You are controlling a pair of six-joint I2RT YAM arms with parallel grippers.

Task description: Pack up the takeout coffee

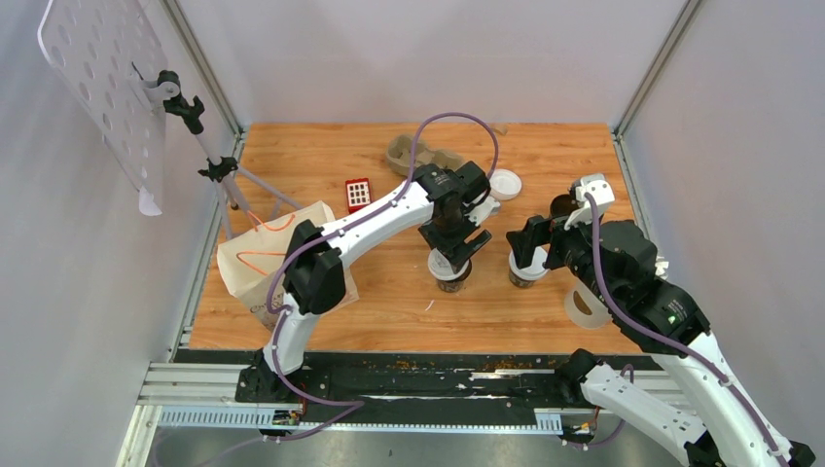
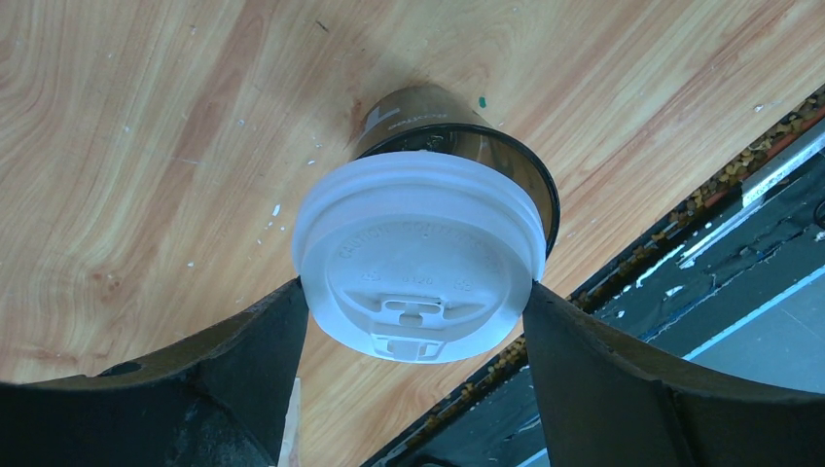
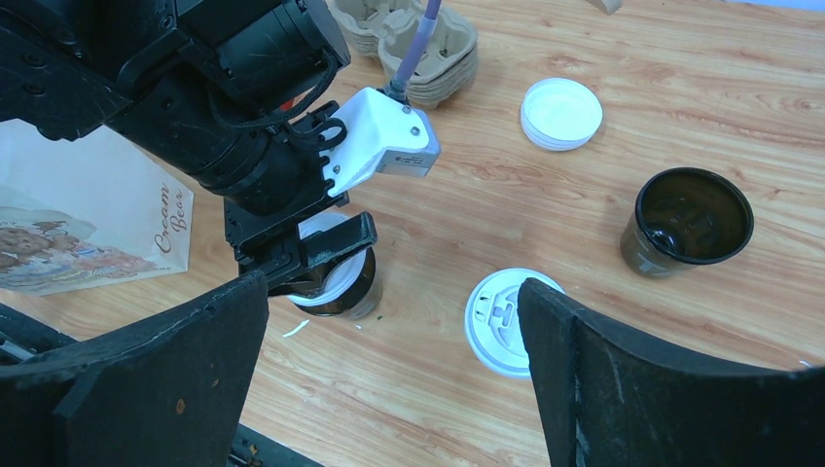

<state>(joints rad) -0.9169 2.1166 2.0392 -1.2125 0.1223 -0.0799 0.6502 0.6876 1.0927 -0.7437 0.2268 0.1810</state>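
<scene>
Table (image 1: 321, 165) of pale wood fills the middle of the top view, and the left gripper (image 1: 450, 255) hangs near its centre over a dark cup (image 2: 428, 117). In the left wrist view the white lid (image 2: 418, 258) sits crooked on this cup, offset toward the lower left of the frame, so the cup's black rim shows along the right. The left fingers (image 2: 277, 336) stand wide, one on each side of the lid with their inner faces at its edge. Whether they squeeze it cannot be told. Just right of centre in the top view a second cup (image 1: 526, 275) stands upright with its lid on. The right gripper (image 3: 394, 284) hangs above it, jaws spread wide and holding nothing. An open cup (image 3: 687, 222) stands at the right of the right wrist frame. A spare lid (image 3: 560, 113) lies flat near the top of that frame, and a pulp tray (image 3: 428, 44) lies at its top edge. A paper bag (image 1: 243, 268) sits at the left of the top view.
</scene>
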